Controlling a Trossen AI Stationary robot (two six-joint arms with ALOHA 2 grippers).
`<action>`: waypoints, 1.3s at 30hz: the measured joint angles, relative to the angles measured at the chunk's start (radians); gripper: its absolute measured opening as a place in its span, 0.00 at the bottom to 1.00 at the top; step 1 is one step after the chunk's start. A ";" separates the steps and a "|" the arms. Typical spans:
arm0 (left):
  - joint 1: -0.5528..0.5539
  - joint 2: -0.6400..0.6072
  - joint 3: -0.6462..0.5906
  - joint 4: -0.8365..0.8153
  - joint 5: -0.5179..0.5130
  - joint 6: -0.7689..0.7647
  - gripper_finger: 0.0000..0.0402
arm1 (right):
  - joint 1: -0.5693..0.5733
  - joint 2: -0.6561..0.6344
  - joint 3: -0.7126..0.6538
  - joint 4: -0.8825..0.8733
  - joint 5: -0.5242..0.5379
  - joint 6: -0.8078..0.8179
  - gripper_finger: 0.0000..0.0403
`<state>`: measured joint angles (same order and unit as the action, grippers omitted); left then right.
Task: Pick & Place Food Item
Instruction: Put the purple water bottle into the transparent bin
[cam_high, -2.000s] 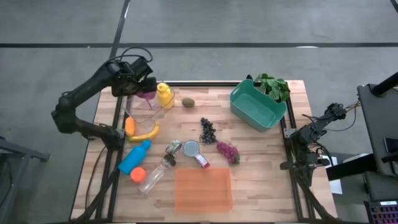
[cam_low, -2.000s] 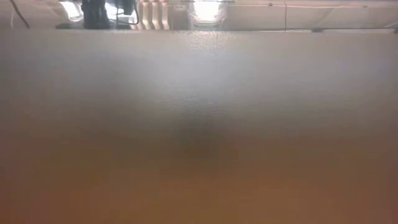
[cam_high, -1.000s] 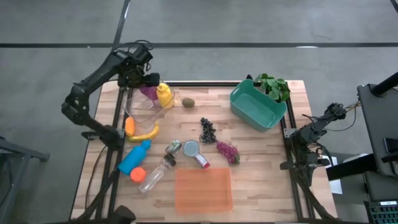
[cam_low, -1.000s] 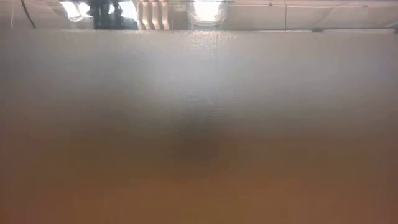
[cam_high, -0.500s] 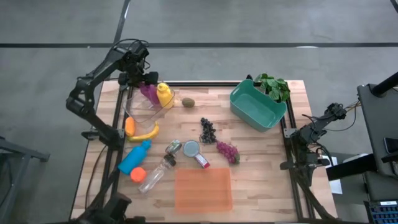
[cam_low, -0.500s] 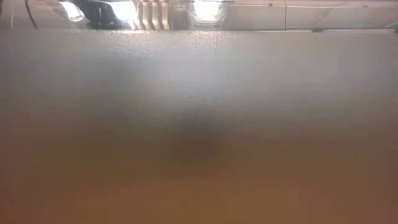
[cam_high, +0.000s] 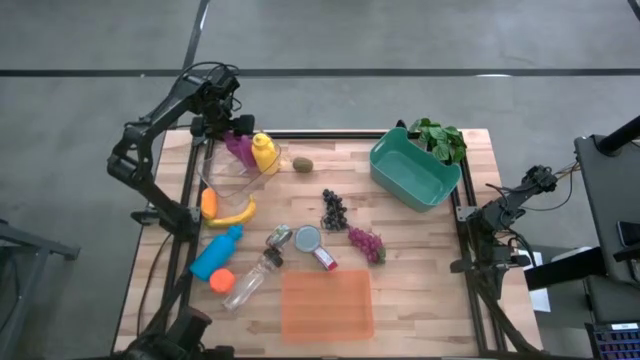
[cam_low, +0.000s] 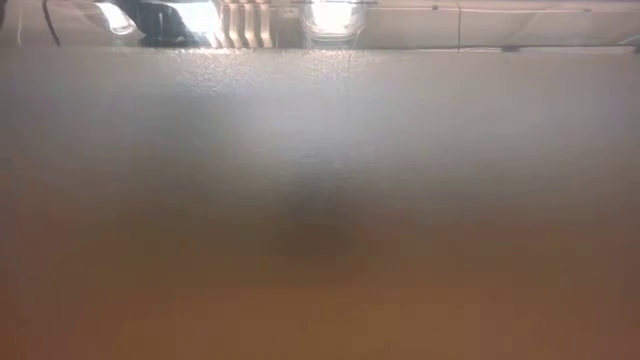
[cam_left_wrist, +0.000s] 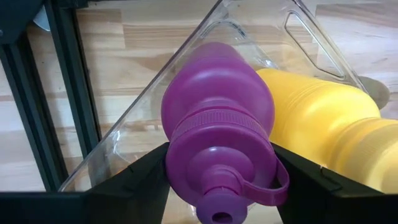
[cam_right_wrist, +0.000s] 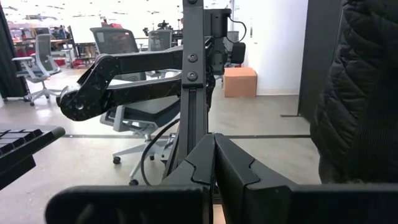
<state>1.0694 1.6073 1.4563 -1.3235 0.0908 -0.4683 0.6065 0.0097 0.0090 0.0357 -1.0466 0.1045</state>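
Observation:
A purple bottle (cam_high: 239, 149) leans in the far-left corner of the table, at a clear plastic container (cam_high: 230, 178) and beside a yellow bottle (cam_high: 264, 152). In the left wrist view the purple bottle (cam_left_wrist: 217, 118) points its cap at the camera, the yellow bottle (cam_left_wrist: 323, 124) lies next to it, and the clear container (cam_left_wrist: 124, 143) shows behind. My left gripper (cam_high: 227, 131) is shut on the purple bottle. Its lower end is hidden. My right gripper (cam_right_wrist: 214, 163) is shut, and its arm (cam_high: 500, 210) waits off the table's right edge. My left gripper (cam_left_wrist: 217, 183) holds the purple bottle at its cap end, on the wide collar below the cap (cam_left_wrist: 180, 158). The collar is pinched between the left finger (cam_left_wrist: 134, 180) and the right finger (cam_left_wrist: 305, 180). The fingers point almost straight down. The bottle's body slants away over the container.
A banana (cam_high: 232, 213), an orange food item (cam_high: 208, 202), a kiwi (cam_high: 302, 164), dark grapes (cam_high: 333, 208) and red grapes (cam_high: 366, 243) lie on the table. So do a teal bin (cam_high: 414, 170), an orange tray (cam_high: 327, 303), a blue bottle (cam_high: 217, 250) and a clear bottle (cam_high: 250, 282). The low view is only blur.
My left arm has drawn a little toward the table's far edge and its elbow has swung in toward the table. The gripper has stayed at the purple bottle, which keeps its place at the clear container.

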 joint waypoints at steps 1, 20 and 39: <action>0.000 0.000 0.000 0.000 0.005 0.000 0.61 | 0.000 0.000 0.000 0.000 0.000 0.000 0.02; 0.000 0.000 0.065 -0.002 0.015 0.002 0.67 | 0.000 0.000 0.000 0.000 0.000 0.000 0.02; -0.001 0.000 0.060 -0.019 0.014 0.004 0.67 | 0.000 0.000 0.000 0.000 0.000 0.000 0.02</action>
<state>1.0687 1.6073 1.5162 -1.3429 0.1052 -0.4643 0.6067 0.0097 0.0090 0.0357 -1.0466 0.1047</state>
